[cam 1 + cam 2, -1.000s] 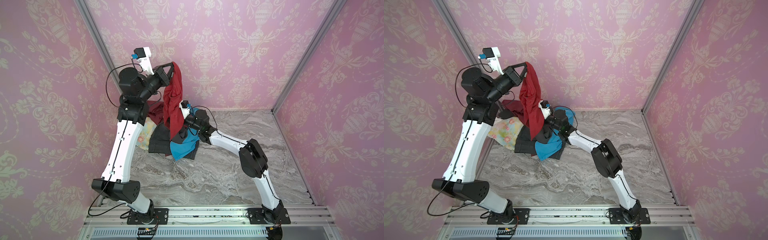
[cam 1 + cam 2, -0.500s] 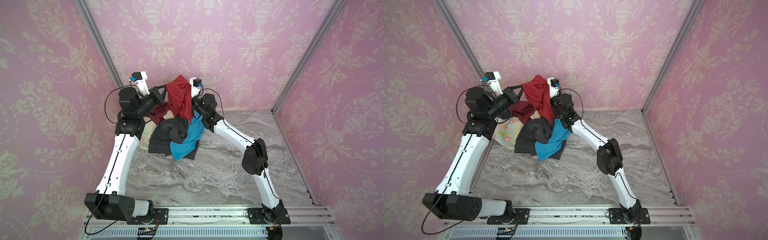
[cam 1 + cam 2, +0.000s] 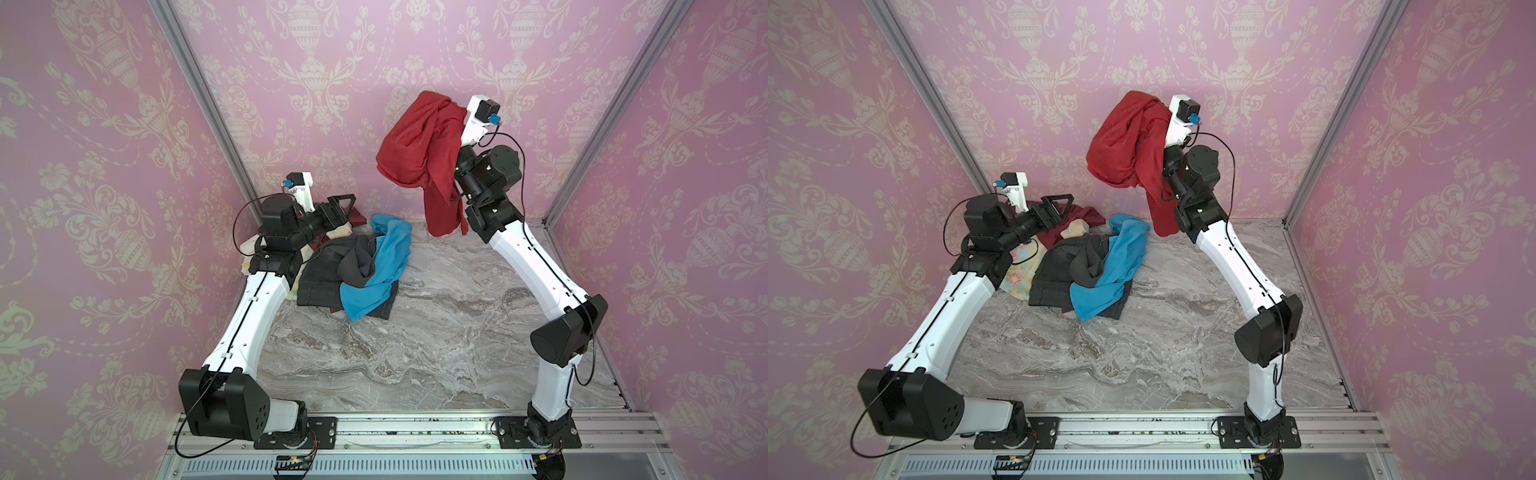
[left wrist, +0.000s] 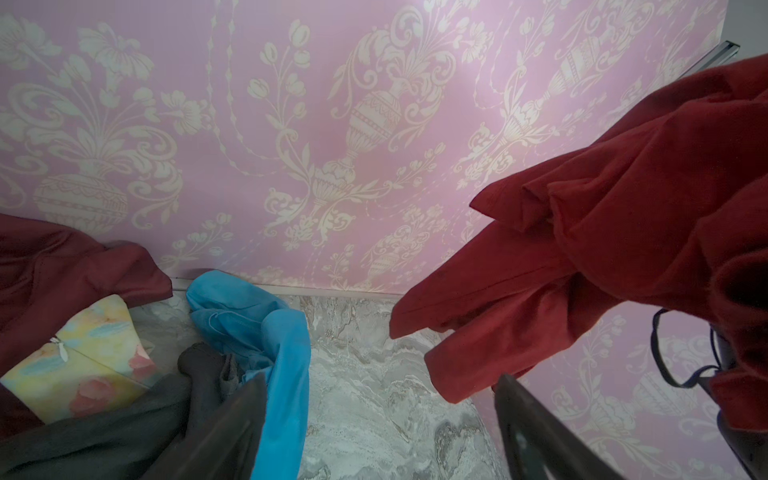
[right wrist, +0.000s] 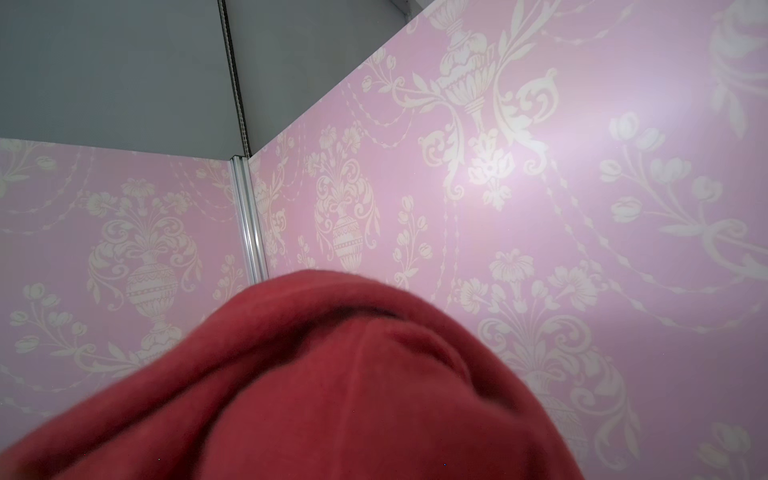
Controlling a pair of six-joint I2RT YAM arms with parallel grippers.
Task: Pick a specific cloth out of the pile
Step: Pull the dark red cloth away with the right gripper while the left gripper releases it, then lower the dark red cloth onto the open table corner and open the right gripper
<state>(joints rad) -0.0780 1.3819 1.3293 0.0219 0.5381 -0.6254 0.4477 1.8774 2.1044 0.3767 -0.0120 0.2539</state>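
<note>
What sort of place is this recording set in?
Most likely a purpose-built robot test booth, not a home: pink patterned wall panels joined by aluminium corner posts, a marble-look tabletop, and two robot arms bolted to a metal rail at the front.

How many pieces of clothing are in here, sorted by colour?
Bright red cloth, held up in the air: 1
Maroon cloth: 1
Blue shirt: 1
Dark grey denim: 1
Dark grey soft garment: 1
Pastel floral cloth: 1
Total: 6, as far as the heap shows
</note>
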